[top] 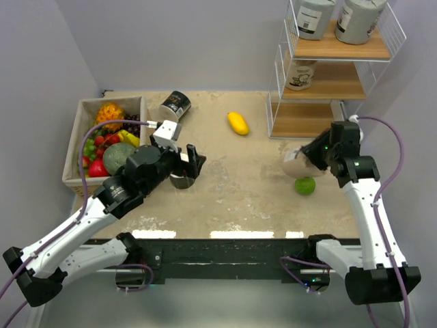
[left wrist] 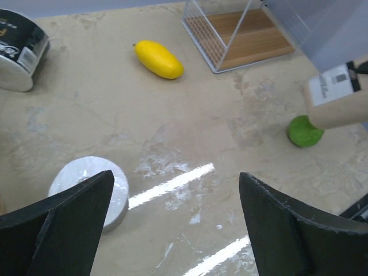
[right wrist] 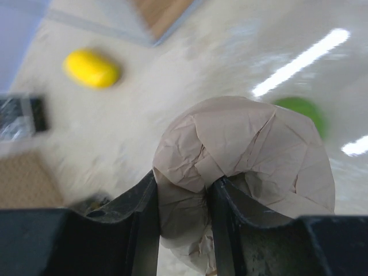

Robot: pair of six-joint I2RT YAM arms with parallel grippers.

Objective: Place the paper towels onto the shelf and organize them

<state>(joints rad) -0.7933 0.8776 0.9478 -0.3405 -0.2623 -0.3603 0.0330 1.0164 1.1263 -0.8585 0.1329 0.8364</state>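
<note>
Status: your right pincer (right wrist: 183, 198) is clamped on a tan roll (right wrist: 247, 155), just beside the green fruit (top: 305, 185) and in front of the shelf (top: 341, 83). Your left pincer (left wrist: 175, 184) is spread apart, gripping nothing; an upright roll (left wrist: 89, 187) stands on the counter (top: 239, 195) close to one finger. Shelf top tier carries two grey rolls (top: 314, 17), middle tier a second tan roll (top: 300, 74). Black roll (top: 176, 104) lies on its side near the fruit box (top: 74, 147).

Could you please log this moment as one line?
right claw: shut on tan roll | left claw: open | shelf: two grey rolls top, one pale roll middle
</note>
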